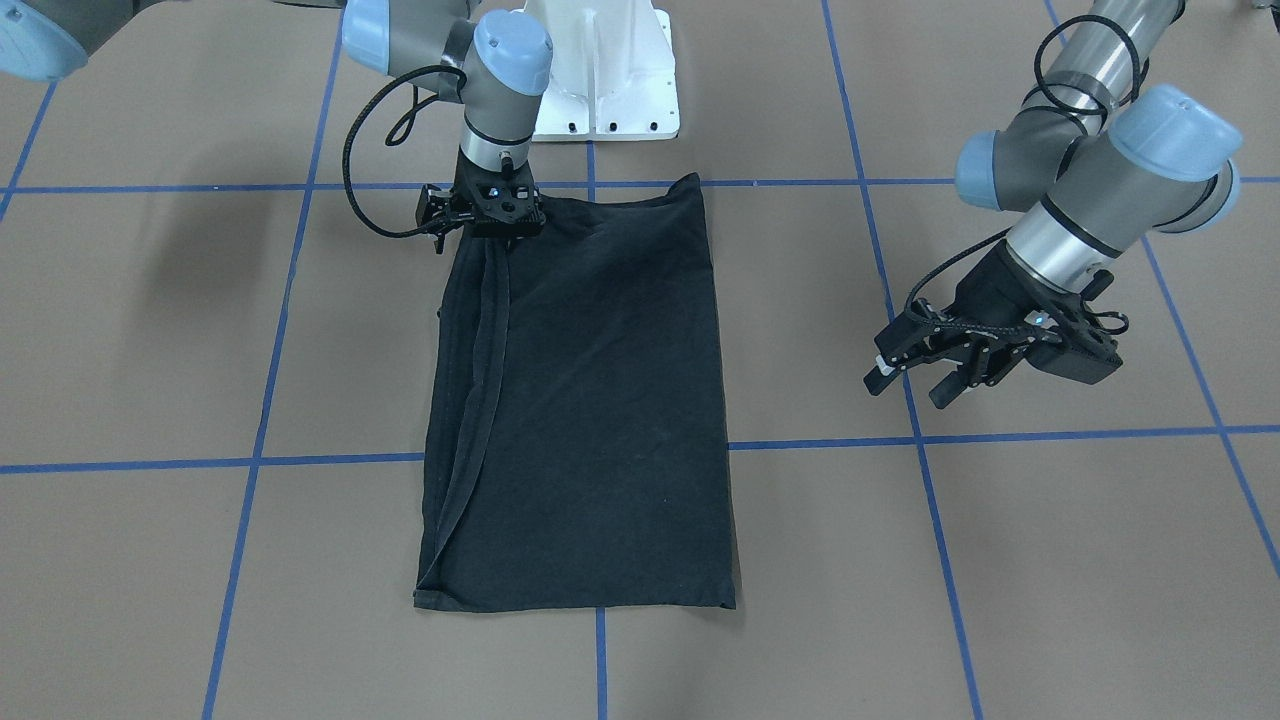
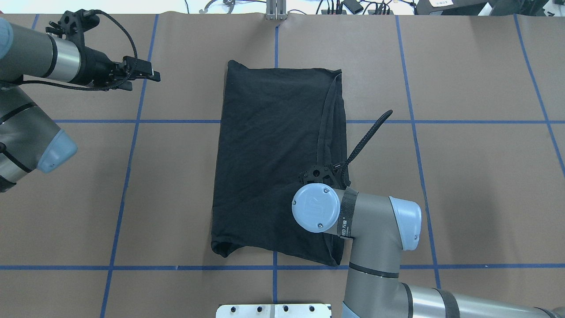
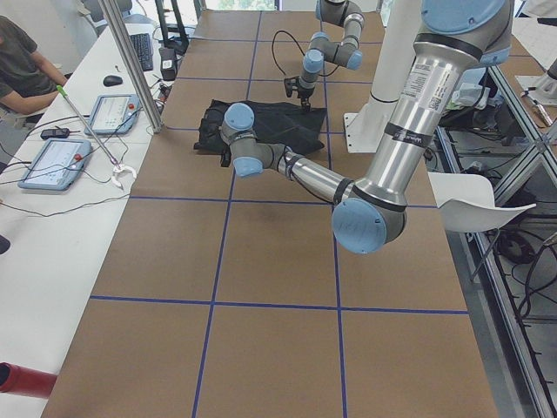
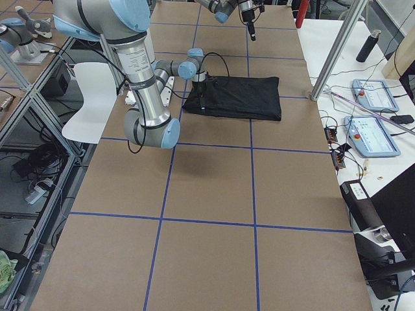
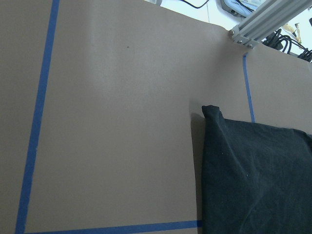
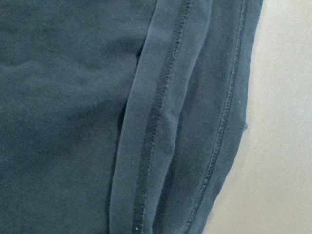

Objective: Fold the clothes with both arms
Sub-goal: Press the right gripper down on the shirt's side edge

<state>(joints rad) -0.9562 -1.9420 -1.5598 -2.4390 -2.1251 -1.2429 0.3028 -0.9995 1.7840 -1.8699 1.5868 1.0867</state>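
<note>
Bright, even overhead light; faint soft shadows; mostly sharp focus.

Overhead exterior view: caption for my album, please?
Right gripper low over folded black T-shirt; left gripper hovers apart.

The left arm (image 1: 1085, 215) reaches out with its wrist tilted downward, and the left gripper (image 1: 912, 382) hangs in the air with its two fingers spread apart. The right arm (image 1: 505, 95) bends so that its wrist points straight down. The right gripper (image 1: 488, 212) sits low, its fingertips hidden.
</note>
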